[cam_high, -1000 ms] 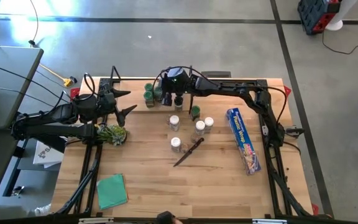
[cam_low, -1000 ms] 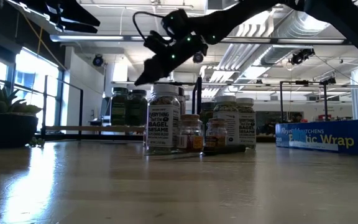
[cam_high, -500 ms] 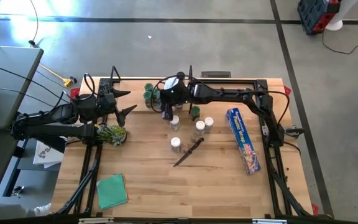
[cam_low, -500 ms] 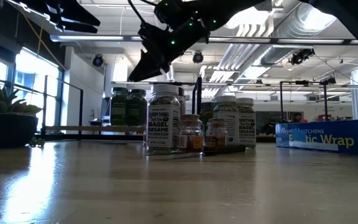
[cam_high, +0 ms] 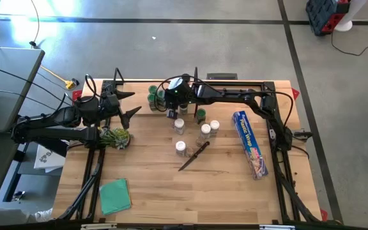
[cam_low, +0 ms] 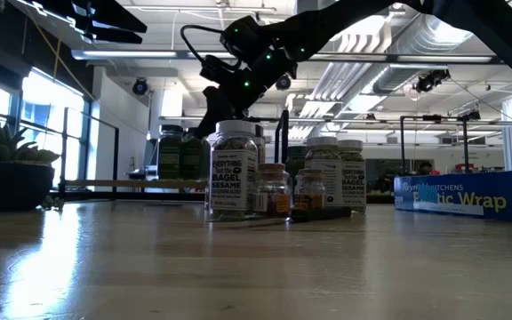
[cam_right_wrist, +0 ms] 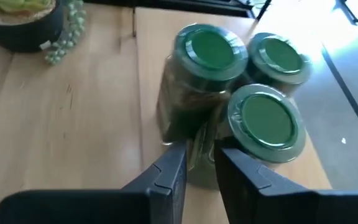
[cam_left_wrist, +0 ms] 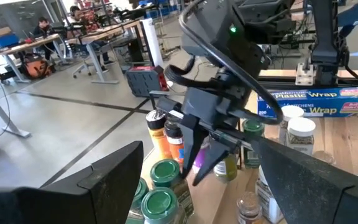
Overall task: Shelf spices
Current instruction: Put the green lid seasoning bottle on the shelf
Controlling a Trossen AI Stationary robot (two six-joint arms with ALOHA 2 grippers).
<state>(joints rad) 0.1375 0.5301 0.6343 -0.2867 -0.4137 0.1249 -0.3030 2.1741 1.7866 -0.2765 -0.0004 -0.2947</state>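
Right gripper (cam_high: 171,112), fingers nearly pressed together and holding nothing, hung just above three green-capped jars (cam_right_wrist: 241,81) on the shelf (cam_high: 139,112) at the table's far edge, and could topple one.

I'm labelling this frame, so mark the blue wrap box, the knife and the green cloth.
blue wrap box (cam_high: 250,144), high view, middle of its top face
knife (cam_high: 193,156), high view, mid-length
green cloth (cam_high: 114,195), high view, its centre
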